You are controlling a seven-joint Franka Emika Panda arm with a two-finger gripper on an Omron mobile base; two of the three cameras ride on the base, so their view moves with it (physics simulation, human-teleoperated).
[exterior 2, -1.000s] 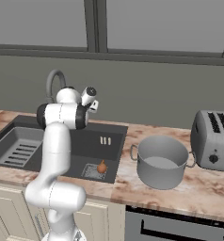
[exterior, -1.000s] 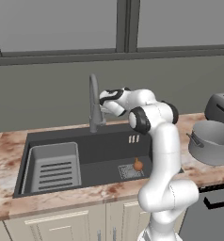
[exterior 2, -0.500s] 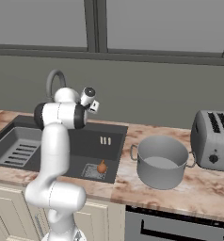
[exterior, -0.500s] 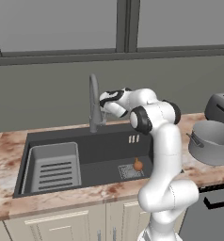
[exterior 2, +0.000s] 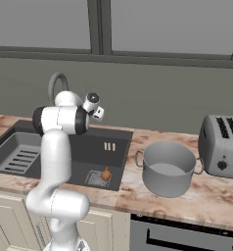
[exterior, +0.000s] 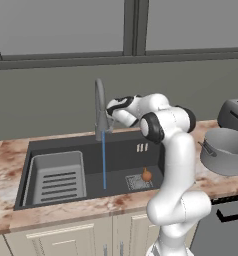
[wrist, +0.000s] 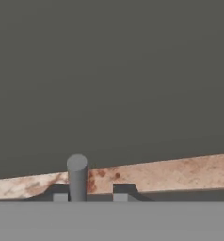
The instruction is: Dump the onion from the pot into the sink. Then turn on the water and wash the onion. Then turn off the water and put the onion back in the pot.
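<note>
water's running now, a thin blue stream [exterior: 104, 159] falling from the faucet [exterior: 99, 110] into the sink [exterior: 46, 145]. the gripper [exterior: 112, 108] sits at the tap with its jaws open, holding nothing i can see. the onion [exterior: 147, 174] rests on the drain grate [exterior: 139, 182], about 3 o'clock of the stream, not under it. the pot [exterior 2: 168, 168] stands on the counter [exterior 2: 221, 193]. guessing the onion's light, firm and slick when wet, so pinch across its round middle, not the tip.

No legible text, labels, brands or numbers on anything I can see from any of my cameras.
</note>
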